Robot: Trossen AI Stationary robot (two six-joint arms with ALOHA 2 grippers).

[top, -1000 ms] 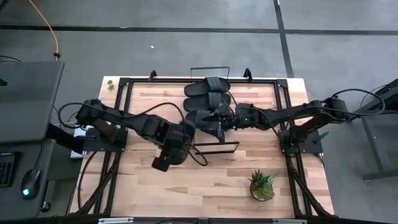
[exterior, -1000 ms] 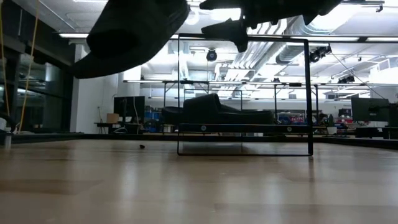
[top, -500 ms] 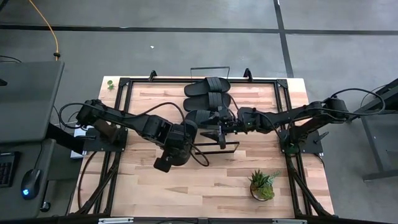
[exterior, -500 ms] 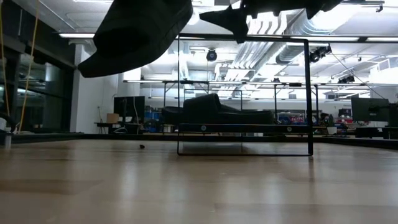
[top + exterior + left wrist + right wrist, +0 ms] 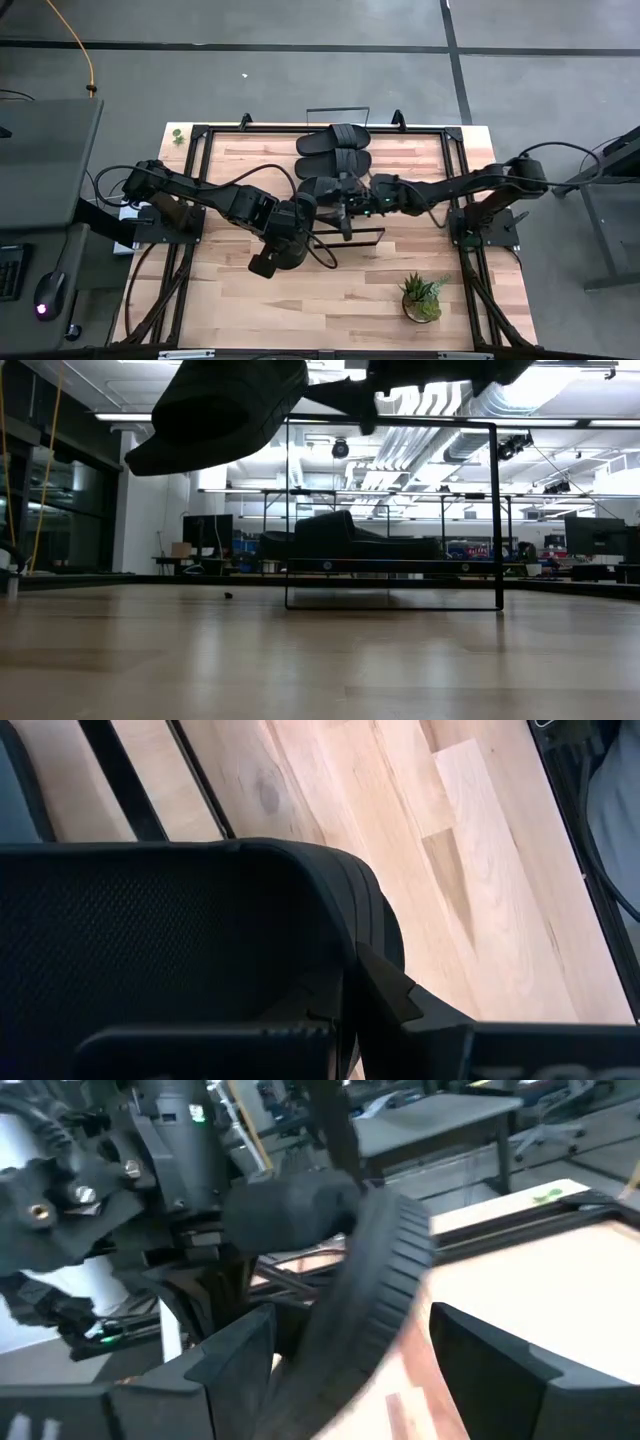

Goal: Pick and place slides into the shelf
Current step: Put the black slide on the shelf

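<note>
The left gripper is shut on a slide held up over the shelf, and the right gripper, opened wide, sits just right of it, fingers around its edge.

wood table: shelf, plant

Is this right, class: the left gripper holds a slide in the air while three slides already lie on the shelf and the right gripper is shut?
Not quite. The right gripper is open, its fingers either side of the slide that the left gripper holds aloft; the right wrist view shows this. Three slides do lie on the shelf.
</note>
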